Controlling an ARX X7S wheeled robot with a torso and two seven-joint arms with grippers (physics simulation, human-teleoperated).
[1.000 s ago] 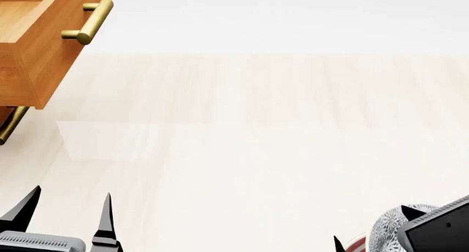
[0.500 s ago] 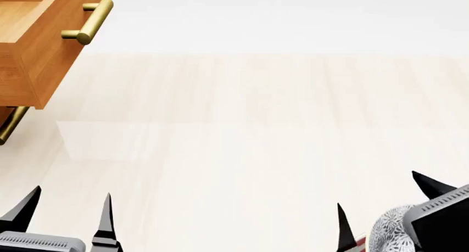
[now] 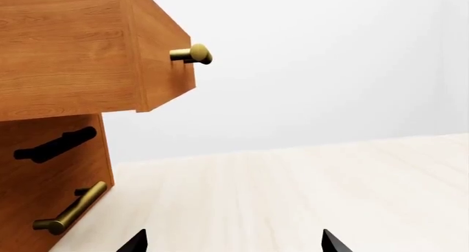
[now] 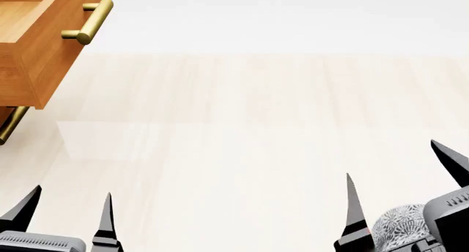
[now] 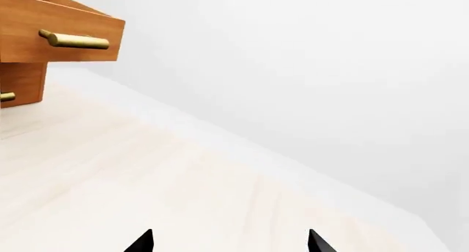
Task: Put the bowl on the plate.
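Left wrist view: left gripper (image 3: pixel 233 242) spread wide, only two black fingertips (image 3: pixel 135 242) poking into frame, nothing between them, pointed over pale wooden table (image 3: pixel 308 191); beside it a wooden cabinet (image 3: pixel 51 175) with top drawer (image 3: pixel 81 49) pulled out, brass handle (image 3: pixel 192 54) seen end-on, a second brass handle (image 3: pixel 70 211) on the lower front; neither bowl nor plate in this view. Head view: left gripper (image 4: pixel 66 205) at lower left, tips apart and empty, over bare tabletop (image 4: pixel 242 126); right gripper (image 4: pixel 403 175) at lower right, fingers well apart, one tip (image 4: pixel 353 200) upright, the other near the frame's right edge; bowl (image 4: pixel 399 229), grey-black floral pattern, low in the gap between those fingers near the gripper body, contact with either finger impossible to tell; plate not visible; open drawer (image 4: pixel 44 38) with brass handle (image 4: pixel 91 21) at upper left. Right wrist view: right gripper (image 5: pixel 230 242) showing only two black tips (image 5: pixel 315 242), set apart, nothing between them in this frame; pale table (image 5: pixel 110 175) and white wall (image 5: pixel 330 71) ahead, drawer (image 5: pixel 51 35) with brass handle (image 5: pixel 73 40) far off; bowl out of this view.
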